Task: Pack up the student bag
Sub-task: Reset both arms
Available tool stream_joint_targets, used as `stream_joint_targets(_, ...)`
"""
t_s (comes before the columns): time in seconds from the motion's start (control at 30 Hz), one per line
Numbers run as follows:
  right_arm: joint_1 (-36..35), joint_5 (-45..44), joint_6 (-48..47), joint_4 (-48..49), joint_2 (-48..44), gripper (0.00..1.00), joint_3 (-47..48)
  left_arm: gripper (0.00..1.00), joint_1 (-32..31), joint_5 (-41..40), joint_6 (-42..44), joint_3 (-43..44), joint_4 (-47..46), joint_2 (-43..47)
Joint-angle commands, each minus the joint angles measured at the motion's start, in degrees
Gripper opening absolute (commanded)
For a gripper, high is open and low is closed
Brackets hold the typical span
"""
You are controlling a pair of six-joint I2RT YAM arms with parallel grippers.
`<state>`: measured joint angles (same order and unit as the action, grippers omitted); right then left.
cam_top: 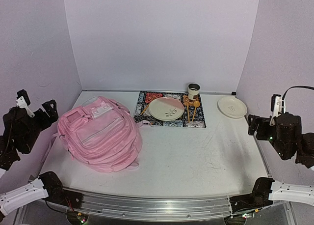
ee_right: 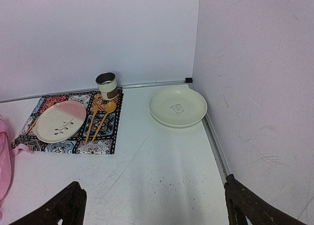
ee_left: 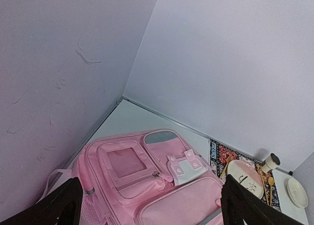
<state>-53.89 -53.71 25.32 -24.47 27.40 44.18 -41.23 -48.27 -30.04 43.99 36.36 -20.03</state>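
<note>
The student bag (cam_top: 100, 134) is a large pink backpack lying flat on the left half of the table, its white patch toward the back. It fills the lower part of the left wrist view (ee_left: 147, 185), with its zipped front pocket shut. My left gripper (cam_top: 46, 112) hangs at the table's left edge beside the bag, open and empty; it also shows in the left wrist view (ee_left: 152, 210), above the bag. My right gripper (cam_top: 254, 126) is at the right edge, open and empty; in the right wrist view (ee_right: 157, 210) it is over bare table.
A patterned mat (cam_top: 171, 109) at the back middle holds a pink and white plate (cam_top: 166, 108), two wooden spoons (cam_top: 191, 109) and a small cup (cam_top: 194, 91). A cream plate (cam_top: 232, 107) sits at the back right. Walls close in on three sides.
</note>
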Motion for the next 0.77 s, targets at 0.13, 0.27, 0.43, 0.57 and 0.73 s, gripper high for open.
stream_joint_targets(0.13, -0.05, -1.2, 2.36, 4.43, 6.69, 0.98, 1.3, 1.0, 0.01, -1.83, 1.07, -0.06, -1.48, -1.53)
stream_joint_targets(0.27, -0.04, -2.01, 2.32, 5.78, 7.5, 0.98, 0.02, 0.99, 0.09, -1.9, 0.7, -0.12, -1.52, -0.09)
stream_joint_targets(0.43, -0.06, -1.83, 1.76, 6.81, 5.79, 0.98, -0.68, 0.99, 0.25, -2.71, 0.1, -0.32, -1.52, 1.43)
stream_joint_targets(0.57, -0.06, -1.27, 1.19, 7.56, 6.08, 0.98, -0.77, 1.0, 0.43, -2.94, -0.1, -0.25, -1.5, 0.89)
stream_joint_targets(0.73, -0.04, -0.82, 0.79, 8.15, 7.98, 0.98, -0.68, 1.0, 0.6, -2.55, -0.19, -0.13, -1.47, -0.4)
